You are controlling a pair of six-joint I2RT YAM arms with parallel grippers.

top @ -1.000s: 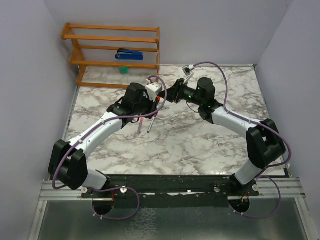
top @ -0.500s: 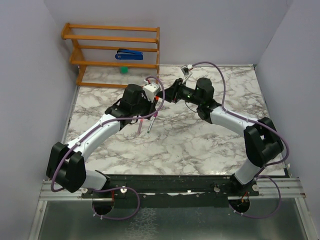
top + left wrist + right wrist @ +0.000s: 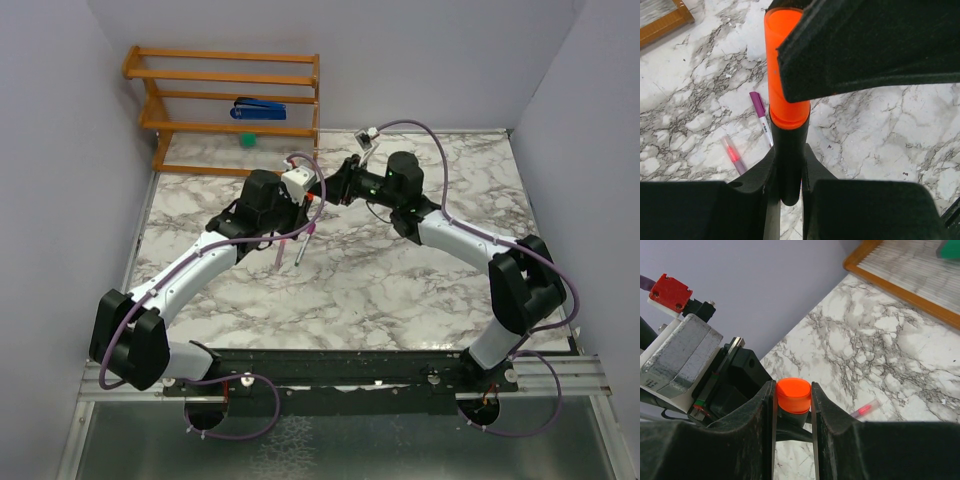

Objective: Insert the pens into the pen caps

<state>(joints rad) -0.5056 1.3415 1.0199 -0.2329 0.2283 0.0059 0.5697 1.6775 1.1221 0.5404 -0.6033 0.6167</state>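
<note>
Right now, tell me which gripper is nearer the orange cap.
Right. The right gripper clamps the orange cap; the left gripper holds the black marker by its body.

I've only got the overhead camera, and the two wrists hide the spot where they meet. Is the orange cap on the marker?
Observer: Yes. In the left wrist view the orange cap sits over the end of the black marker, which the left gripper clamps by its body.
Operator: And the right side?
Observer: The right wrist view shows the right gripper closed on the cap from both sides.
Operator: And the other two pens?
Observer: Left wrist view: the silver-grey pen wears a magenta cap and lies apart from the pink pen. Whether that one is capped I can't tell.
</note>
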